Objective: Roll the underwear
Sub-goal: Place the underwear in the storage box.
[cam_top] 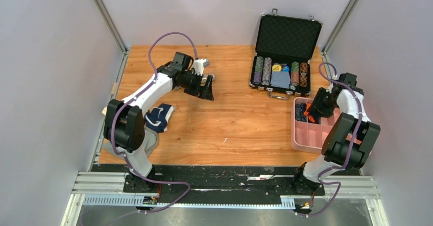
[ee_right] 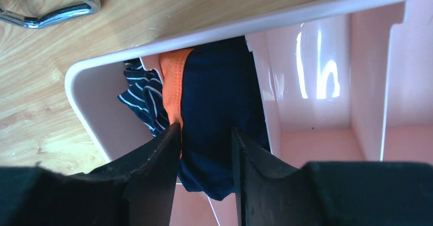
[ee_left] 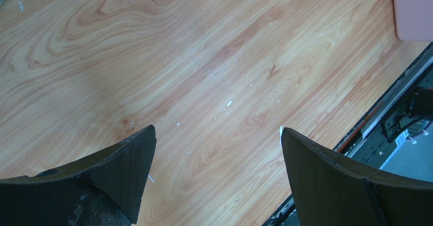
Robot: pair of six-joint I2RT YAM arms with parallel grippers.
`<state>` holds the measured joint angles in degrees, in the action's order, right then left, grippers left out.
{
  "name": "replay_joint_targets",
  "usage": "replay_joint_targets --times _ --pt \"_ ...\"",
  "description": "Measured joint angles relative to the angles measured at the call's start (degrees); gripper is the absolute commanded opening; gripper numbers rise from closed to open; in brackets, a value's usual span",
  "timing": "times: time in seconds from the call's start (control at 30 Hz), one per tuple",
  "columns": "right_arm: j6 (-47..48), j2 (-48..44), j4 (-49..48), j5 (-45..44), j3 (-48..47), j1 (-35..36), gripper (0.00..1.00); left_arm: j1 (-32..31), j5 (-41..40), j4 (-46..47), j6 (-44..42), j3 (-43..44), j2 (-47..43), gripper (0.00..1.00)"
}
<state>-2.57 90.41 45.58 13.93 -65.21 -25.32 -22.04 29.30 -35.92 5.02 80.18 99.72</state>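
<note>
Plain navy underwear (ee_right: 219,88) with an orange band lies in the far row's second compartment from the left of the pink divided tray (ee_right: 87,108), across a divider from navy striped underwear (ee_right: 142,96). My right gripper (ee_right: 205,129) reaches into that compartment, and its two fingers press on a fold of the plain navy cloth. From above, this gripper (cam_top: 310,115) is at the tray's far edge. A third navy piece with white marks (cam_top: 159,116) lies on the table beside the left arm. My left gripper (cam_top: 207,91) hovers wide open over bare wood (ee_left: 217,131), holding nothing.
An open black case of poker chips (cam_top: 286,57) stands at the back right, its metal handle (ee_right: 56,6) just beyond the pink tray (cam_top: 306,139). A pale grey cloth (cam_top: 149,140) lies under the left arm. The table's near edge and a black rail show in the left wrist view.
</note>
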Motion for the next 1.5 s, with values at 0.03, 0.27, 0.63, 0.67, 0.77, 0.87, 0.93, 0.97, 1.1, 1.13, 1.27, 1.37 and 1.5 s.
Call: replay_joint_targets --times 0.03,0.27,0.63,0.67,0.77,0.87,0.93,0.97,1.1,1.13,1.27,1.37,1.5 --pt "0.0 -0.1 0.0 0.1 0.6 -0.1 0.37 0.0 0.0 0.0 0.0 0.0 0.0 1.0" --pt "0.5 -1.3 0.1 0.3 1.8 -1.6 0.19 0.0 0.2 0.1 0.0 0.0 0.0 1.0" --pt "4.7 -1.3 0.0 1.7 2.3 -2.0 0.32 0.0 0.2 0.2 0.0 0.0 0.0 1.0" --pt "5.1 -1.3 0.0 1.7 2.6 -1.7 0.33 0.0 0.2 0.2 0.0 0.0 0.0 1.0" --pt "6.4 -1.3 -0.6 1.3 4.5 -0.4 0.33 0.0 0.3 0.2 0.0 0.0 0.0 1.0" --pt "7.0 -1.4 -1.1 0.0 6.5 0.5 0.32 0.0 0.4 0.2 0.0 0.0 0.0 1.0" --pt "7.2 -1.4 -1.9 -1.0 7.4 0.9 0.3 0.0 0.4 0.2 0.0 0.0 0.0 1.0" --pt "7.3 -1.4 -2.3 -1.4 7.6 1.1 0.29 0.0 0.4 0.2 0.0 0.0 0.0 1.0" --pt "7.7 -1.4 -4.2 -3.7 8.7 2.3 0.32 0.0 0.4 0.2 0.0 0.0 0.0 1.0" --pt "7.8 -1.4 -4.7 -4.3 9.0 2.5 0.34 0.0 0.4 0.3 0.1 0.0 0.0 1.0" --pt "8.3 -1.4 -5.6 -5.9 9.5 3.6 0.5 0.0 0.5 0.6 0.2 0.0 0.0 1.0" --pt "8.1 -1.9 -4.9 -6.4 8.3 4.0 0.59 0.0 0.3 0.6 0.2 0.0 0.0 1.0" --pt "8.2 -3.3 1.2 -5.6 1.5 4.0 0.65 0.0 -1.5 0.2 -0.7 0.0 0.0 1.0"
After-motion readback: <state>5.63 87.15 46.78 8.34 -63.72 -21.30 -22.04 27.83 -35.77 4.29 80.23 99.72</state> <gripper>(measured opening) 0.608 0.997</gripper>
